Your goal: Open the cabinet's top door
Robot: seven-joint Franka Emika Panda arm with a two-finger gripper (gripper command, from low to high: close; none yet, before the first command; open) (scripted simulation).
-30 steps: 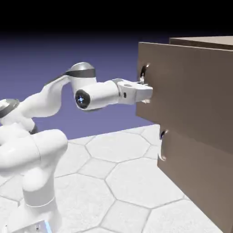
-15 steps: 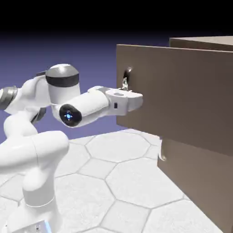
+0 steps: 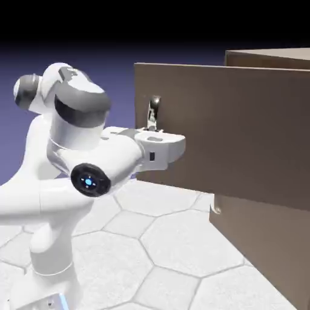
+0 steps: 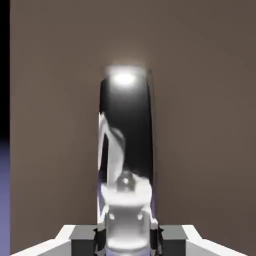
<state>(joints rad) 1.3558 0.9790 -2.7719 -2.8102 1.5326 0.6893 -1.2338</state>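
The taupe-brown cabinet (image 3: pixel 270 58) stands at the exterior view's right. Its top door (image 3: pixel 242 133) stands well out from the cabinet front, with its leading edge far to the left. A slim shiny vertical handle (image 3: pixel 153 112) sits near that edge. My gripper (image 3: pixel 152 126) is shut on the handle's lower part, the white hand level beneath it. In the hand view the handle (image 4: pixel 125 135) rises large and glossy between my fingertips (image 4: pixel 83 234), against the door's flat panel (image 4: pixel 200 125).
The lower panel (image 3: pixel 266 242) stays flush with the cabinet, its small handle (image 3: pixel 214 209) under the opened door. The arm's elbow and shoulder fold high at the left. A white hexagon-tiled floor (image 3: pixel 157 242) lies below.
The top door has come out further to the left with the handle in my grip. The arm has drawn back and its elbow has risen and folded toward the base.
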